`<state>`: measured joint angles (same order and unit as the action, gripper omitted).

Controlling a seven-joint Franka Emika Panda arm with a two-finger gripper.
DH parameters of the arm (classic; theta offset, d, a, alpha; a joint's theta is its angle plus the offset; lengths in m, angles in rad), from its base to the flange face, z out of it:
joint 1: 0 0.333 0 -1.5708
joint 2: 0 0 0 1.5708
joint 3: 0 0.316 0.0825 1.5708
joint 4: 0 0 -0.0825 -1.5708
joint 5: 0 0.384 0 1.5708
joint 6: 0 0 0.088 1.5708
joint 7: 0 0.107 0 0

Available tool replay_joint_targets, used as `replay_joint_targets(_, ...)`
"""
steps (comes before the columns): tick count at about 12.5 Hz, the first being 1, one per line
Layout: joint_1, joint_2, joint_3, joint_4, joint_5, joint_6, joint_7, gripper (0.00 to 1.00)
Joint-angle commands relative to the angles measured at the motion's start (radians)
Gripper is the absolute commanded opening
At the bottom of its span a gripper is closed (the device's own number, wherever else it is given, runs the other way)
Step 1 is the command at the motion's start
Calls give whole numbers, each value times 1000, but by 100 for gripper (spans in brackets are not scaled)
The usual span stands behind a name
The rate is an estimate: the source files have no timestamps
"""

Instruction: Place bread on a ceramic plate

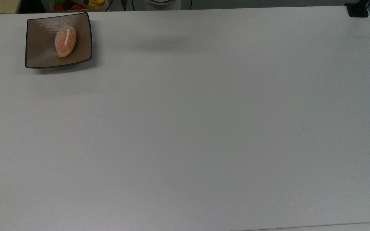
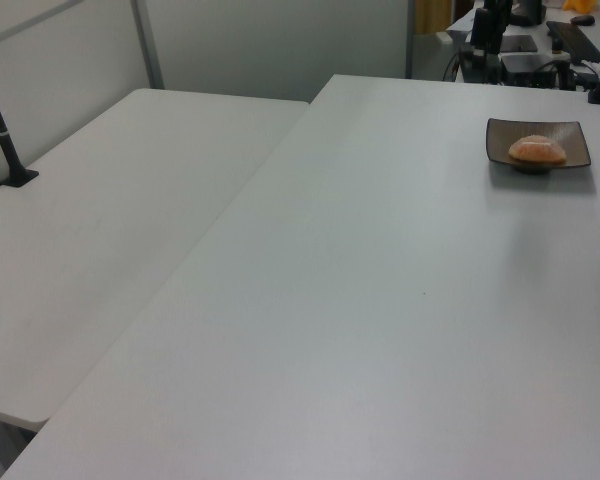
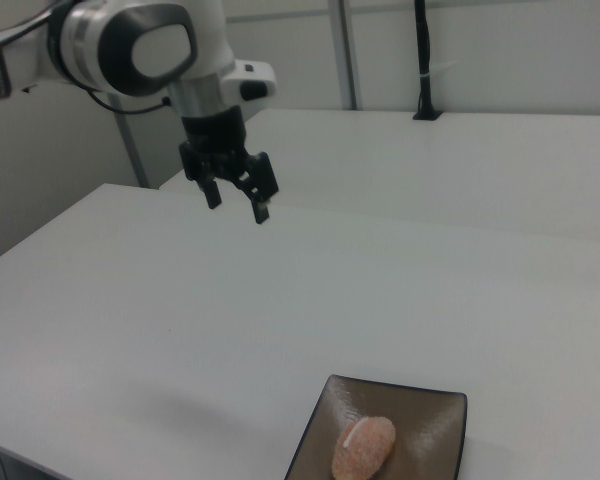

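The bread (image 1: 66,41) lies on the plate (image 1: 40,48), resting free, with nothing touching it. In the top view the plate sits at the worktop's (image 1: 204,128) 10 o'clock corner, close to the far edge. The bread lies just right of the plate's centre in the top view, its long axis running roughly 12 to 6 o'clock, slightly tilted, with the white stripe on its upper half.

The left view places the plate (image 2: 570,150) at 2 o'clock, with the bread (image 2: 537,150) seen from the side as a low dome. This view also shows a second, adjoining table (image 2: 110,220) at 9 o'clock and a black post (image 2: 2,130) clamped to it.

The right view shows the arm (image 3: 130,45) and the hand (image 3: 236,201). The hand hangs above the worktop (image 3: 180,300) at 10 o'clock, well apart from the plate (image 3: 430,420) at 5 o'clock. Its fingers (image 3: 261,208) are spread apart, pointing down, and hold nothing. The bread (image 3: 364,447) appears here near the plate's nearer side, stripe uppermost.

The top view further shows a container of coloured items (image 1: 75,4) beyond the worktop's far edge, just past the plate, and a black clamp (image 1: 357,9) at the 1 o'clock corner.
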<state>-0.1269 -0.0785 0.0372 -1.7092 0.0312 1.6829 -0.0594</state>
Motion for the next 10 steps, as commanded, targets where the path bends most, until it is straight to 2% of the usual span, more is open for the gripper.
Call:
replay_joint_targets(1,10,-6,73,22,-1,-31,21,100)
replay_joint_targets(10,36,16,84,6,-8,8,7,100)
